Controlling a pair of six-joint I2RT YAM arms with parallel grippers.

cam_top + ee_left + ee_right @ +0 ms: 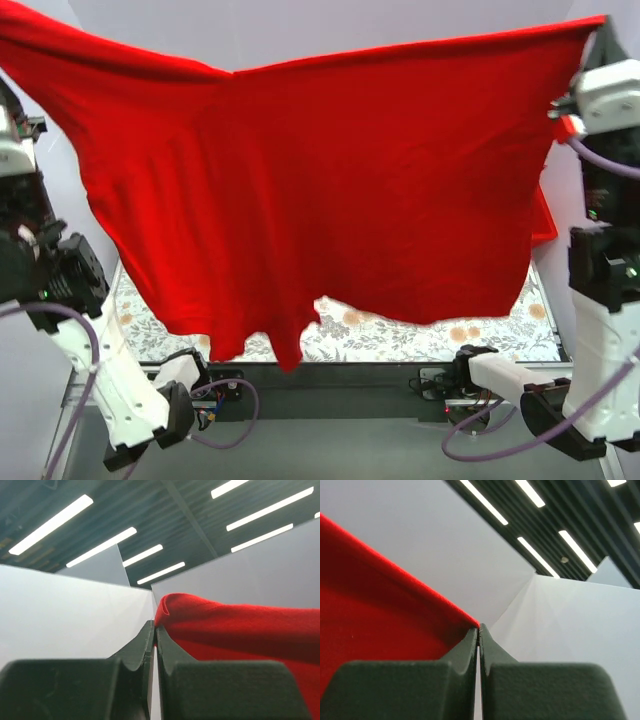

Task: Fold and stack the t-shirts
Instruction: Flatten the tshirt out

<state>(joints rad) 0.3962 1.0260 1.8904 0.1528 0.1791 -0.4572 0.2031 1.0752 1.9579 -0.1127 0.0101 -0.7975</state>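
Grey partition walls and long ceiling lights (102, 545) fill my wrist cameras, because both of my hands point upward. Below them a flower-patterned table (420, 335) lies beyond my bases. I hold the red t-shirt (330, 190) spread in the air above it like a curtain. My left gripper (154, 627) is clamped on a rolled edge of the cloth at about 10 o'clock in the overhead view. My right gripper (479, 628) is clamped on the far corner at about 2 o'clock, its jaws pressed together on the fabric. The top edge sags near 12 o'clock, and the lower edge hangs uneven, with a tongue of cloth drooping lowest near 7 o'clock. I judge both pinches to be shallow, the right one most of all, since it has only the very tip of the corner. If I pull my arms apart or swing down fast, a corner could slip out and the shirt would drop in a heap. That low tongue may also land first and tuck under, leaving a crease. The overhead view shows nearly the whole shirt and the table but not my left fingertips. The wrist views show how little cloth I grip, but not the table or the hanging edge. Whatever lies behind the shirt is hidden.
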